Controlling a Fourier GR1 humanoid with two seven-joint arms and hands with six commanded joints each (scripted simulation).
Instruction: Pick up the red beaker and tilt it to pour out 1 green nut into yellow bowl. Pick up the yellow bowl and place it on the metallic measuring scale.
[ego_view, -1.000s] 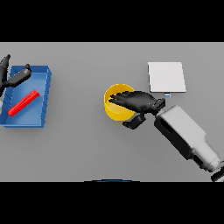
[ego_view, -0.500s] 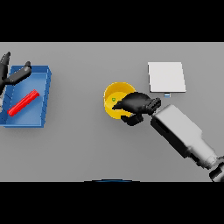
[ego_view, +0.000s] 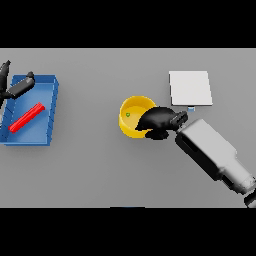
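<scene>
One green nut (ego_view: 128, 114) lies inside the yellow bowl (ego_view: 131, 106), just left of the right hand (ego_view: 159, 120), whose fingers curl over the bowl's right rim. Beyond this hand lies the metallic scale (ego_view: 189, 88). Far left, the left hand (ego_view: 16, 88) hangs relaxed over the blue tray (ego_view: 52, 111) holding the red beaker (ego_view: 26, 117).

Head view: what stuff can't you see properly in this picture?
- Right hand: it covers the yellow bowl's right rim, so the grip itself is hidden.
- Green nut: only a tiny speck, shape unreadable.
- Left hand: cut off by the picture's left edge over the blue tray.
- Red beaker: lying in the tray, its opening cannot be made out.
- Scale: just a plain pale square, no display readable.
</scene>
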